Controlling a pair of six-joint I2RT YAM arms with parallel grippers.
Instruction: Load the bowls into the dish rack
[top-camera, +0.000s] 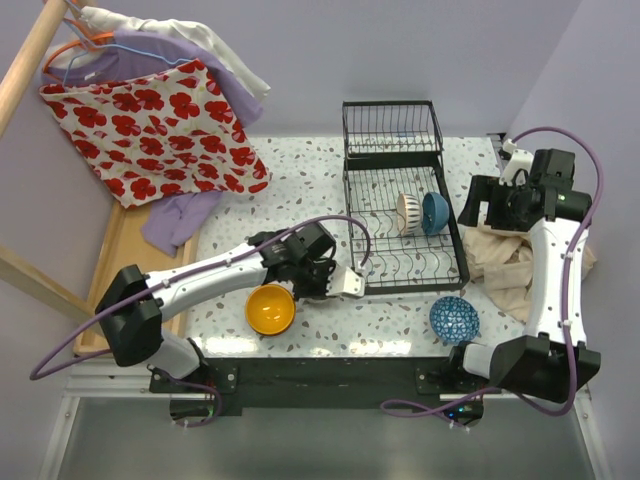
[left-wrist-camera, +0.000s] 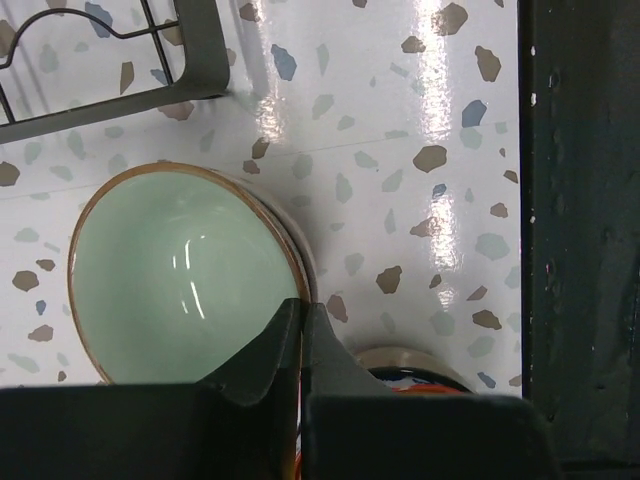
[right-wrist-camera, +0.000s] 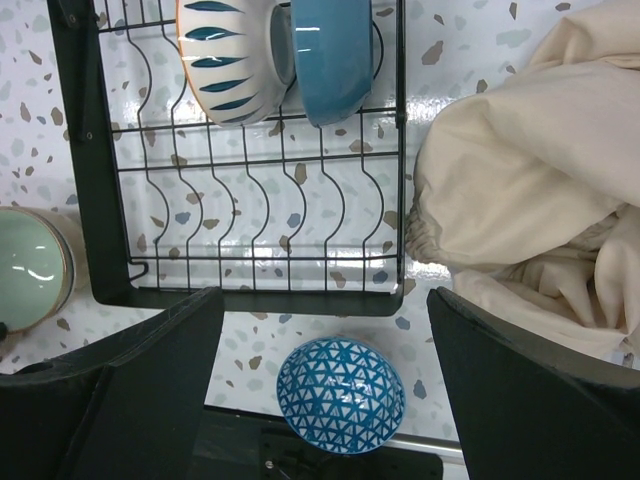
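As seen from overhead and both wrists:
Dish rack (top-camera: 400, 265): stood on table (top-camera: 300, 190), basket section at far end.
Striped bowl (top-camera: 408, 213), plain blue bowl (top-camera: 435, 212): stood on edge, side by side, within the rack.
Left gripper (left-wrist-camera: 302, 308): pinched nearly shut across rim of pale green bowl (left-wrist-camera: 180, 280), just outside rack's near-left corner.
Right gripper (right-wrist-camera: 322, 294): spread wide, held nothing, hovered just right of rack.
Orange-yellow bowl (top-camera: 270, 308), blue-white patterned bowl (top-camera: 455, 318): lay on table, before the rack.

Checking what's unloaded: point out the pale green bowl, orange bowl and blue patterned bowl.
pale green bowl (left-wrist-camera: 180, 285): left wrist view, inner glaze.
orange bowl (top-camera: 270, 308): top external view, inside centre.
blue patterned bowl (right-wrist-camera: 340, 395): right wrist view, patterned middle.
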